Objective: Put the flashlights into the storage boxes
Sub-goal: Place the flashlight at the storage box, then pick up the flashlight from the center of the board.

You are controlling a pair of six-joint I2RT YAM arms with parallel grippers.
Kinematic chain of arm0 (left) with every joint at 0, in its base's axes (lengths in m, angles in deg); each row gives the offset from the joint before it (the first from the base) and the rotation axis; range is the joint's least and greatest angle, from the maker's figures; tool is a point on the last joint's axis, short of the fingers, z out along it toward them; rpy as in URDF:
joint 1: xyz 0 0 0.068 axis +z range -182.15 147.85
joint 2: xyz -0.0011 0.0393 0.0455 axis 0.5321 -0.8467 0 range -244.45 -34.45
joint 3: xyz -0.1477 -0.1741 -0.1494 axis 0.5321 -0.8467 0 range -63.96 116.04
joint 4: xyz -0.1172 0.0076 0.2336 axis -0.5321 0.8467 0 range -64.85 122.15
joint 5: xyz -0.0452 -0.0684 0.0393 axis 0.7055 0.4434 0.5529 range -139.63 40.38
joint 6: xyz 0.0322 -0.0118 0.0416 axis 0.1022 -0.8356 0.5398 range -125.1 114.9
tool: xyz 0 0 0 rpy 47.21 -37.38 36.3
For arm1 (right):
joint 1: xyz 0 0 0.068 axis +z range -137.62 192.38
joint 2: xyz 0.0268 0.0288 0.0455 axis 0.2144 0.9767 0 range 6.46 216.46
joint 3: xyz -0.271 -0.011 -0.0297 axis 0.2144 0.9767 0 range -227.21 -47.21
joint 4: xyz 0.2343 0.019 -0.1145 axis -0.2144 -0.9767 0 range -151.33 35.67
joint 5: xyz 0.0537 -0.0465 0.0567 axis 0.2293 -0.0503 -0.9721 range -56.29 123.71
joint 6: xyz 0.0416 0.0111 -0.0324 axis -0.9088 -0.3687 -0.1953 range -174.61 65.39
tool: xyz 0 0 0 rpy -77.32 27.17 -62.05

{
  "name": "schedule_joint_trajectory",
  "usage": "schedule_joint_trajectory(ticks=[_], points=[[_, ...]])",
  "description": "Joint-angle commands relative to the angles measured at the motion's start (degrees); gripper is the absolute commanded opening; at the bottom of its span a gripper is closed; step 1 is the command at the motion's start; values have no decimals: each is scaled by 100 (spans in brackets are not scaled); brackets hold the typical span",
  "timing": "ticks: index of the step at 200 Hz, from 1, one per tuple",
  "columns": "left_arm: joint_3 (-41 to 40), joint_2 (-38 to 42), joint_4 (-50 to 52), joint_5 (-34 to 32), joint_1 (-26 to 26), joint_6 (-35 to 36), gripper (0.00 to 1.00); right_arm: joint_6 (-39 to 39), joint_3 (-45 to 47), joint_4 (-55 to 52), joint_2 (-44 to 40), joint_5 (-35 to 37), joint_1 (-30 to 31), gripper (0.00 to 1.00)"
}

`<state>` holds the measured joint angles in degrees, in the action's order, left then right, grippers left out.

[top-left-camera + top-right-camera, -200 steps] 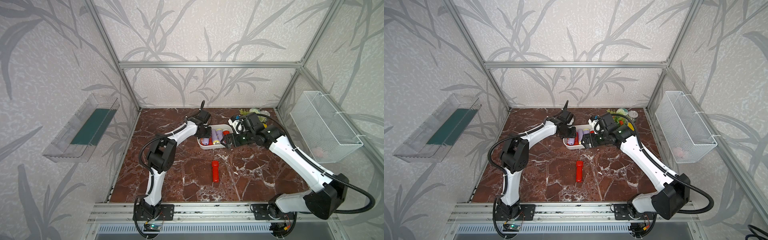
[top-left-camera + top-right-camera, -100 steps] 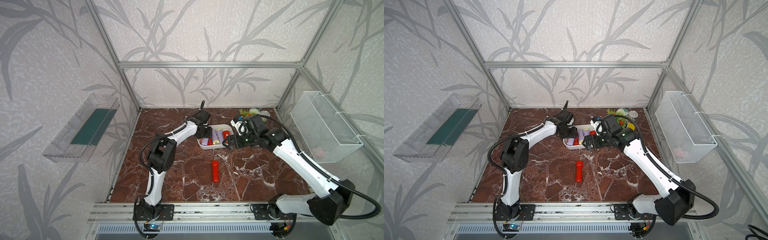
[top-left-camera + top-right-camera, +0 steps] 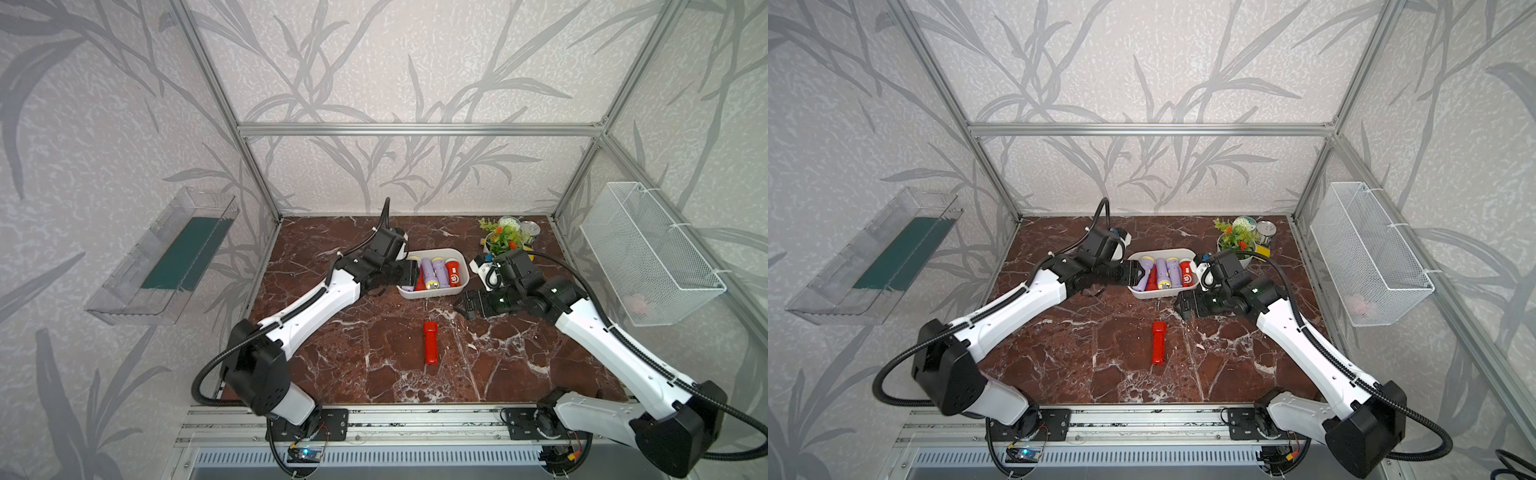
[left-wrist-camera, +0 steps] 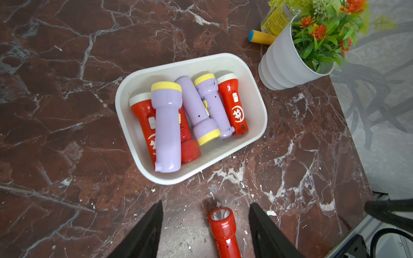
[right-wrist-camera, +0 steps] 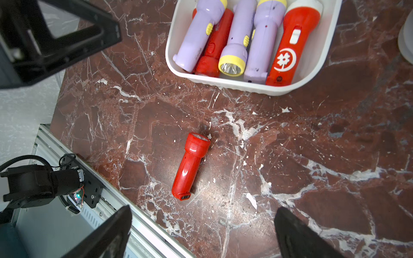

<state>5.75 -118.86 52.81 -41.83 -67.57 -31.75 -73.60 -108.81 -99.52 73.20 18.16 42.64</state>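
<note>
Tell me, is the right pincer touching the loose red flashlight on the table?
Apart. In the right wrist view the open right pincer hangs clear of the flashlight, bare table between them.

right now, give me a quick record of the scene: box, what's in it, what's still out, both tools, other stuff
box: white tub on the marble table
in box: three lilac flashlights and three red flashlights, some overlapping
still out: one loose red flashlight, lying on the table outside the tub
left tool: open, empty, by the tub
right tool: open, empty, above the table
other: flower pot beside the tub
</note>
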Motion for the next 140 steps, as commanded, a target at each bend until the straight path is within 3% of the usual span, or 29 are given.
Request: schedule_joint_trajectory(ticks=[1,65,140], points=[[-840,544,-293,-290,-142,-229,65,-170,280,26,-267,-46,19,99],[-2580,2061,-235,-710,-802,-711,65,-647,840,152,-556,346,600,99],[-3521,3477,177,-717,-1037,-1151,65,-1238,1361,369,-768,878,1302,99]])
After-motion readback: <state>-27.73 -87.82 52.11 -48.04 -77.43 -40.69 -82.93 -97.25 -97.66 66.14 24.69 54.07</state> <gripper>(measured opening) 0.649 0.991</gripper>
